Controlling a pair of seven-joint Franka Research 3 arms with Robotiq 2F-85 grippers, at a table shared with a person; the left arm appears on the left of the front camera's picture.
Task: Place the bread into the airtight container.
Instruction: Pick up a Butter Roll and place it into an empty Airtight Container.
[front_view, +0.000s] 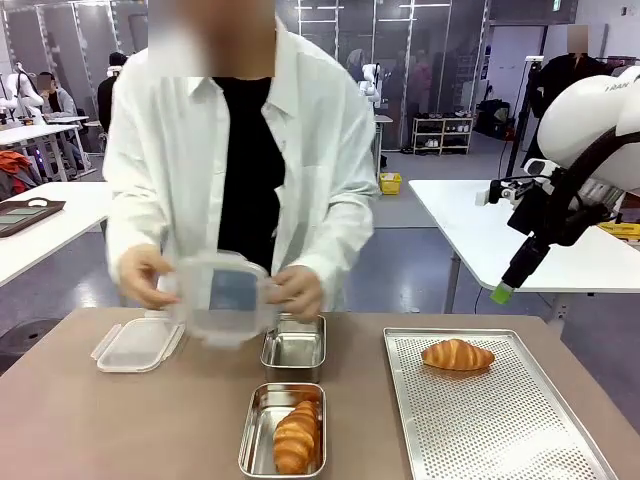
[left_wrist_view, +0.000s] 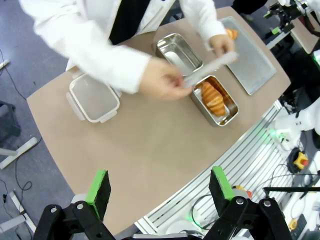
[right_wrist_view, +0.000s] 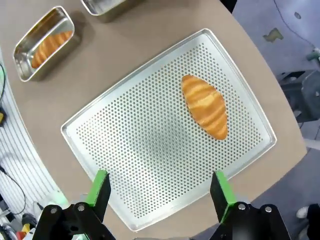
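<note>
On the perforated tray (front_view: 500, 420) at the right of the counter (front_view: 100, 420) lies a croissant (front_view: 457, 354), near the tray's far edge and touching nothing else. The right end effector (right_wrist_view: 160, 195) hangs high above this tray, its jaws spread wide with nothing between them. In its wrist view the croissant lies ahead of the fingers, nearer the right-hand one, well below and apart from both.

In the middle of the counter stand two steel containers, one behind the other. The near container (front_view: 283, 430) holds a second croissant (front_view: 296, 436), and the far container (front_view: 294, 347) is bare inside. Across the counter, a person's hands (front_view: 297, 290) hold a clear lid (front_view: 228, 295) tilted in the air, just above and to the left of the far container. A flat plastic lid (front_view: 140, 345) with side flaps lies at the counter's left.

The left end effector (left_wrist_view: 160, 192) is also wide open and empty, high above the counter's near edge, with both containers well ahead of it.
</note>
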